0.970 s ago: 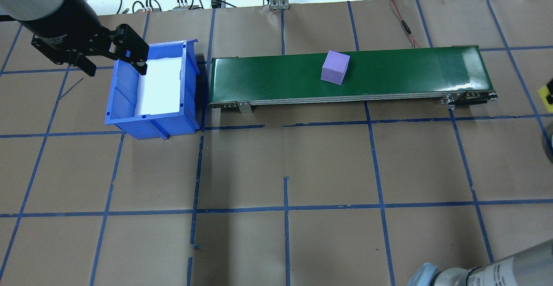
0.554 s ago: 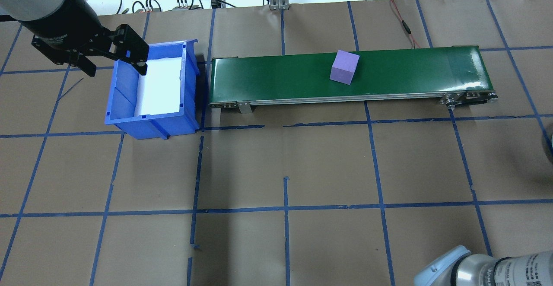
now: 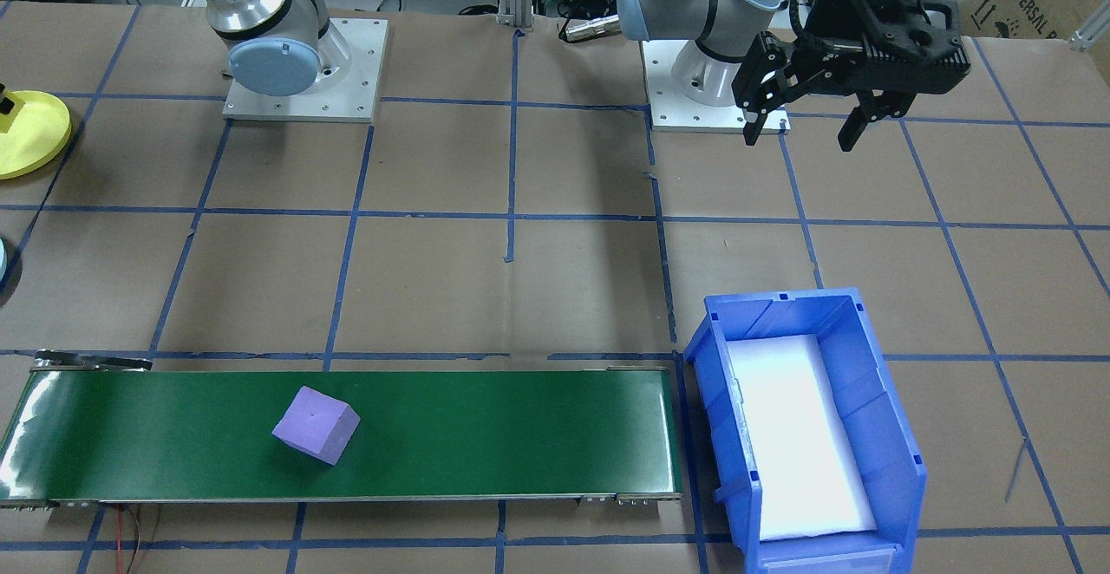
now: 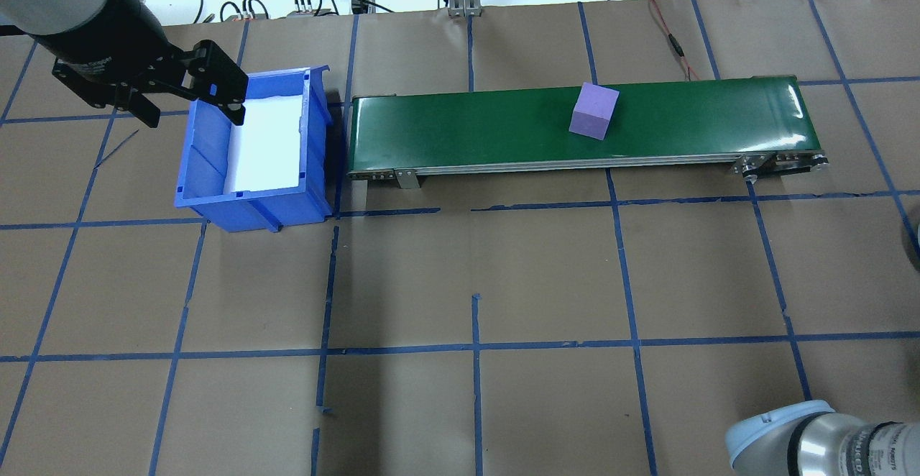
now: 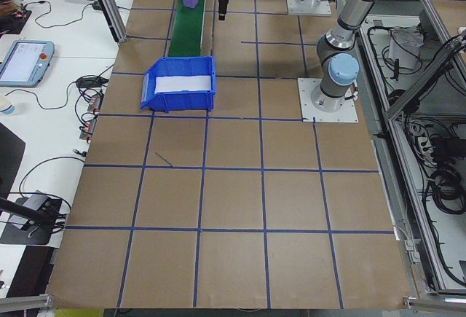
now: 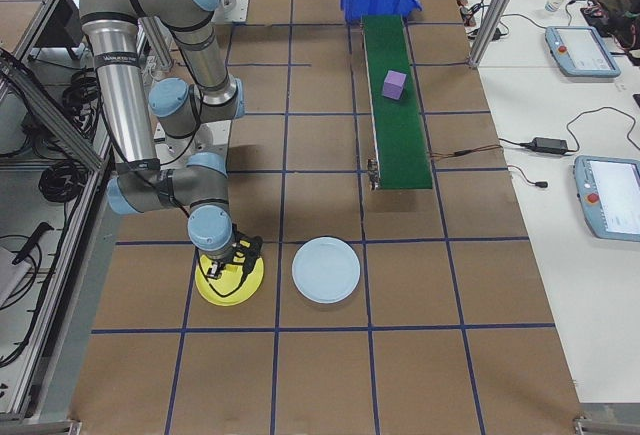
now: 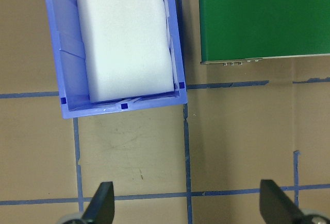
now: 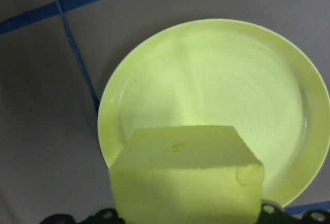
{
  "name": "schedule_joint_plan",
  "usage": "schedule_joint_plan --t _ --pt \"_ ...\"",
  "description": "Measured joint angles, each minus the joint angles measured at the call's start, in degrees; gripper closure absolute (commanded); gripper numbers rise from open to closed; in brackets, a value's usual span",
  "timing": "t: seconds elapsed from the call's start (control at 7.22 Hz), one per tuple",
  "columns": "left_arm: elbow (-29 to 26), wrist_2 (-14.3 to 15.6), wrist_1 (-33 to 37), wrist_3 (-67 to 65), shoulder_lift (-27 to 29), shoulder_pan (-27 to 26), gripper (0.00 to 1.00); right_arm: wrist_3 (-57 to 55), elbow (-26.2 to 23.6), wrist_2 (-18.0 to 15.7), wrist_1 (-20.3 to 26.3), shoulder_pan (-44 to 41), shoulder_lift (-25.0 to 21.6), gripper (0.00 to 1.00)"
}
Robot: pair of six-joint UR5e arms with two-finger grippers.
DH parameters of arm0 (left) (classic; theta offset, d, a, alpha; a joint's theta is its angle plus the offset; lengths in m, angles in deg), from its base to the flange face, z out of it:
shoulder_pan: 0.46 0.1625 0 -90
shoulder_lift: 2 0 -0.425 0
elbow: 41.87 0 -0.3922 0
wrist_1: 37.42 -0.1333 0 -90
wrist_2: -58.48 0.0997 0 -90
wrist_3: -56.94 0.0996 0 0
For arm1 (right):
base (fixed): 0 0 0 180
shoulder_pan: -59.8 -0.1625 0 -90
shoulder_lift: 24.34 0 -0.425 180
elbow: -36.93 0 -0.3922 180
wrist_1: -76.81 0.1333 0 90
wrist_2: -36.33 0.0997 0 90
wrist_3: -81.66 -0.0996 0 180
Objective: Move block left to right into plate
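My right gripper (image 6: pixel 230 261) is shut on a yellow block (image 8: pixel 185 177) and holds it just above a yellow plate (image 8: pixel 232 80) (image 6: pixel 228 283), which lies near the robot's base. A purple block (image 4: pixel 594 110) sits tilted on the green conveyor belt (image 4: pixel 467 127), right of the belt's middle in the overhead view and apart from both grippers. My left gripper (image 4: pixel 192 115) hangs open and empty over bare table beside the blue bin (image 4: pixel 208 152); its fingers (image 7: pixel 100 206) show spread wide in the left wrist view.
The blue bin (image 3: pixel 876 383) holds a white foam pad and stands at the belt's left end. A pale plate (image 6: pixel 326 270) lies beside the yellow one. A red cable (image 4: pixel 672 37) runs behind the belt. Brown paper with blue tape lines covers the table.
The purple block has ridden rightward along the belt. My right gripper with the yellow block has left the overhead view's right edge, and the right arm's elbow has shifted slightly at bottom right.
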Motion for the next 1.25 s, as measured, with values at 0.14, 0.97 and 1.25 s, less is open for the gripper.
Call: schedule_joint_plan --t 0.14,0.97,1.25 --pt "0.0 0.0 0.0 0.0 0.0 0.0 0.0 0.1 -0.3 0.5 -1.4 0.4 0.2 0.0" --pt "0.1 0.0 0.0 0.0 0.0 0.0 0.0 -17.6 7.1 -2.2 2.2 -21.6 -2.6 0.0" --pt "0.1 0.0 0.0 0.0 0.0 0.0 0.0 -33.0 14.4 -0.3 8.6 -36.0 -2.8 0.0"
